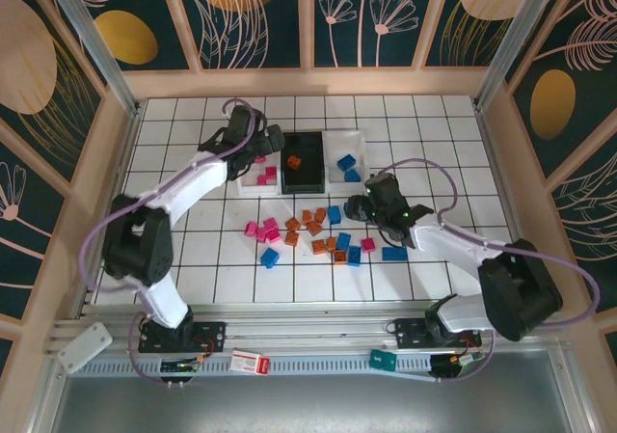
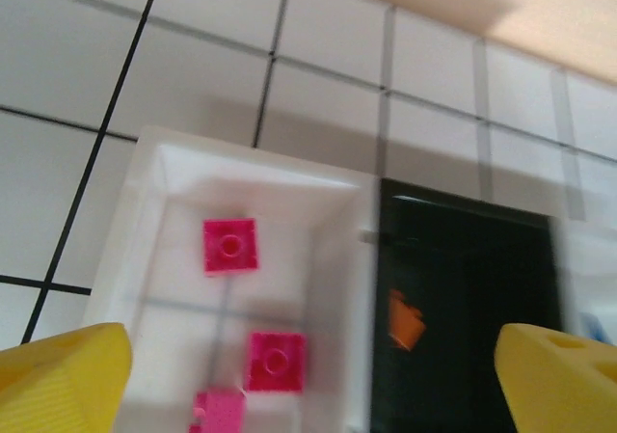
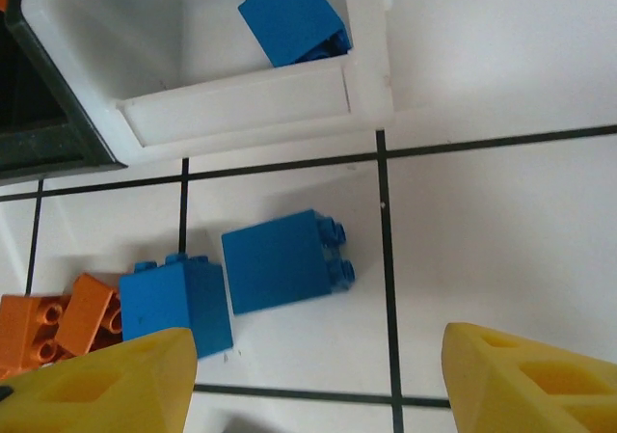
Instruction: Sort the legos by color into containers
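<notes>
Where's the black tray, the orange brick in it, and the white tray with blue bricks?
black tray [image 1: 310, 175]: top view, floor.
orange brick [image 1: 294, 162]: top view, top face.
right white tray [image 1: 352, 148]: top view, floor.

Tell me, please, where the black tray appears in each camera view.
Top external: black tray in the back row, centre.
Left wrist: lower right half.
Right wrist: upper left edge.
Shared landmark: the single orange brick inside it, seen from top and left wrist.

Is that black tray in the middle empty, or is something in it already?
Not empty: a single orange brick lies inside the black tray.
</notes>
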